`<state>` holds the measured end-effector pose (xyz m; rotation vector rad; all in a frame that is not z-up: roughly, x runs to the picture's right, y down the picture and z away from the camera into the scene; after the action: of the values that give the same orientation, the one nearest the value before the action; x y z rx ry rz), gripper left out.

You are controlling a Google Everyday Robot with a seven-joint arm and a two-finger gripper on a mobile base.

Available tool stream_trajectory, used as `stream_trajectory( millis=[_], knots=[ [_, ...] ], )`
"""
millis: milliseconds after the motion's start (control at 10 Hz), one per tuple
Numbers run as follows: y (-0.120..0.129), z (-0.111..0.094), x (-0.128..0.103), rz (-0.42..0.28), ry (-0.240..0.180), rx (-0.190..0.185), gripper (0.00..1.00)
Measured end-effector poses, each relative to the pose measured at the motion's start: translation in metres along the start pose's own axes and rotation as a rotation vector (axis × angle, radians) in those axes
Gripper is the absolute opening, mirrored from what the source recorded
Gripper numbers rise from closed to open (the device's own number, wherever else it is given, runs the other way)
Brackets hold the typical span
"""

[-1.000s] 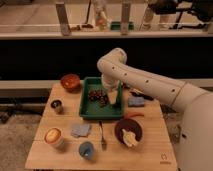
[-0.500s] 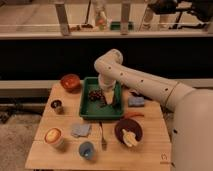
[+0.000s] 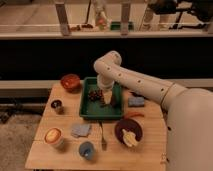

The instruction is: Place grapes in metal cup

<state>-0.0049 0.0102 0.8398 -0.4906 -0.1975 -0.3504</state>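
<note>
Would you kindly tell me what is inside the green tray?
The grapes lie in the back left part of the green tray. The pincer hangs over it just right of them, and it covers the tray floor beneath it.

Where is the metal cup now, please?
The metal cup stands on the table's left in the camera view, left of the green tray; the hand hangs over that tray by the grapes.
</note>
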Motion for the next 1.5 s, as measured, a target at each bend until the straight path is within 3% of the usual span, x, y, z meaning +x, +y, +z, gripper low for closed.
stream_trajectory(
  millis=[700,1500],
  knots=[
    [-0.012,0.035,0.001,0.006,-0.056,0.023,0.8],
    [-0.023,0.056,0.004,0.017,-0.078,0.073,0.8]
  ],
)
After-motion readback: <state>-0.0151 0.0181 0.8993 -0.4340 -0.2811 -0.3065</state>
